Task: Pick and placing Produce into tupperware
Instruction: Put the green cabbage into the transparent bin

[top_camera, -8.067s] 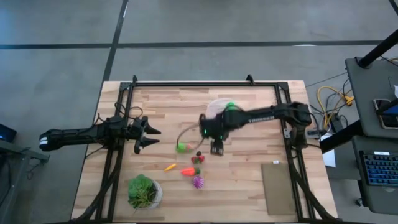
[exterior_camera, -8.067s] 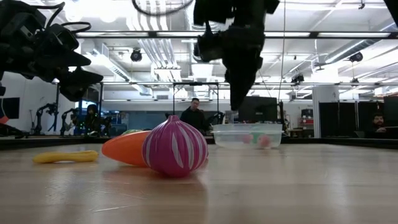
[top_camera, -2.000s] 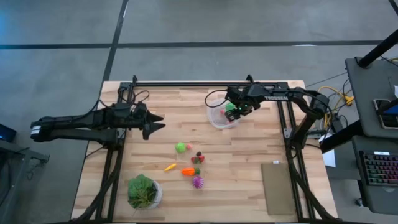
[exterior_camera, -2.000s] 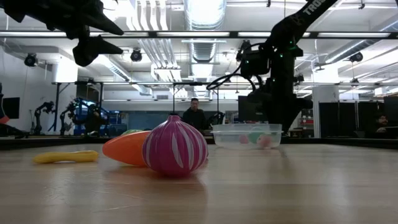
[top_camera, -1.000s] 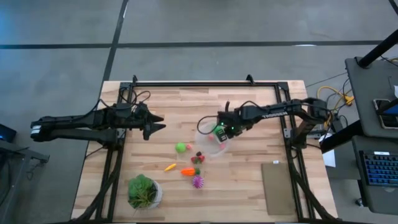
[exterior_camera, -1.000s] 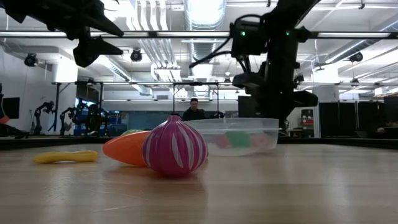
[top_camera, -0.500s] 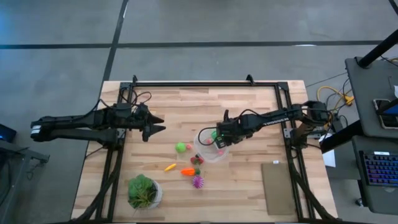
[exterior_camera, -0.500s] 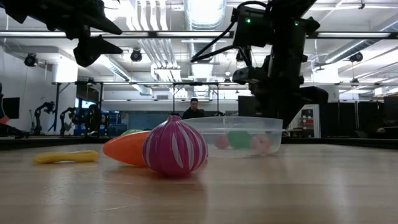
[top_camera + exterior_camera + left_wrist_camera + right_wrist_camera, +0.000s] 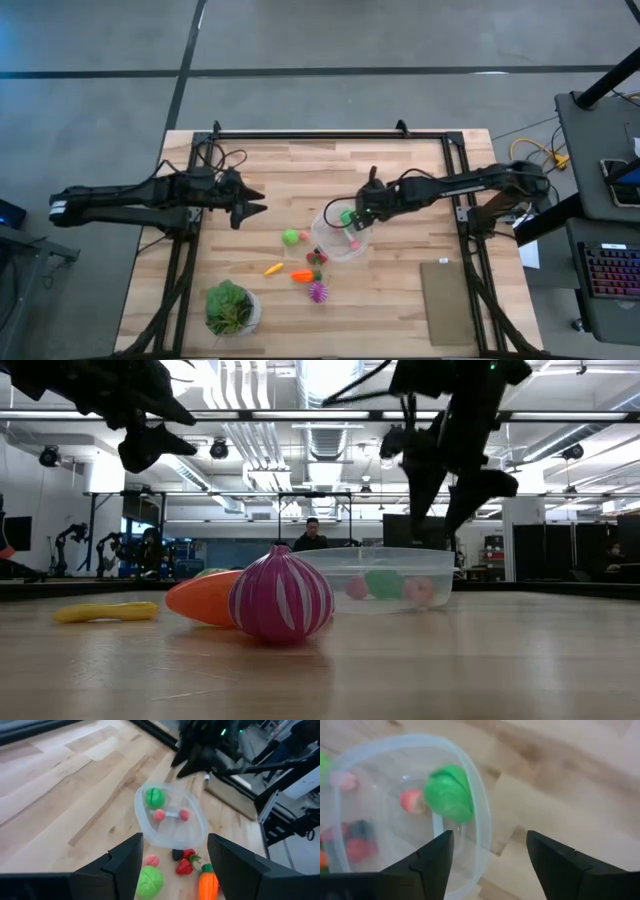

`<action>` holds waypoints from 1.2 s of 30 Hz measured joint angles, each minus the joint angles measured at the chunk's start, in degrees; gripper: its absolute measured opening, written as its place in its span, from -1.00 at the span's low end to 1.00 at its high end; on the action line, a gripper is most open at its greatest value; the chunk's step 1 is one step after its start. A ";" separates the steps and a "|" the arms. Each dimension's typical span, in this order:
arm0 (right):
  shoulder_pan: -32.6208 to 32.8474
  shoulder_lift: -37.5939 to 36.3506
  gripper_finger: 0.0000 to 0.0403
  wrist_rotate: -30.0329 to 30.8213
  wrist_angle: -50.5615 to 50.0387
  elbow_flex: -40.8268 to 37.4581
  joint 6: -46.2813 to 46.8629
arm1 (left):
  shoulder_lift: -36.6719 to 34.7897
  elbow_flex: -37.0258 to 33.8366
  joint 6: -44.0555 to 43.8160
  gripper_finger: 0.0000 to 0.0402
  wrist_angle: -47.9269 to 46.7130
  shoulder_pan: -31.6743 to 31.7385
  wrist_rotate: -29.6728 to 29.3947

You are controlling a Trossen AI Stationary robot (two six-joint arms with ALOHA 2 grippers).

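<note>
Wooden table [image 9: 400, 290]: tupperware [image 9: 340, 232] near centre, green piece [image 9: 346, 215] inside. Right gripper [image 9: 362, 211] at its 2 o'clock rim, fingers parted, empty. Left gripper [image 9: 246, 205] at 9 o'clock, open, idle.

You find no text to read here: no label, brand, number or sign is legible in any of the four views. Lettering on the dark arms does not resolve into words, and the room behind the desk shows only a person, fixtures and screens too far off to make out.
</note>
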 joint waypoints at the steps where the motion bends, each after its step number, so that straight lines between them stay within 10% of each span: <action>1: -0.04 -0.97 0.21 0.31 -0.31 0.02 -1.32 | 0.44 -0.02 -0.02 0.04 0.08 0.00 -0.24; 15: 0.12 -6.48 0.16 1.01 -3.70 0.04 -10.27 | 10.14 0.41 -0.44 0.04 8.56 -0.02 -0.06; 24: 5.35 -8.05 0.15 0.33 -6.18 0.04 -17.53 | 12.31 1.02 2.67 0.03 3.04 -1.49 10.78; 30: 6.79 -7.98 0.15 0.35 -7.64 0.04 -17.52 | 13.28 5.73 22.21 0.03 -19.43 -5.24 2.91; 36: 6.89 -8.33 0.15 0.37 -8.11 0.04 -17.03 | 15.16 12.53 31.52 0.03 -16.22 -8.50 -2.89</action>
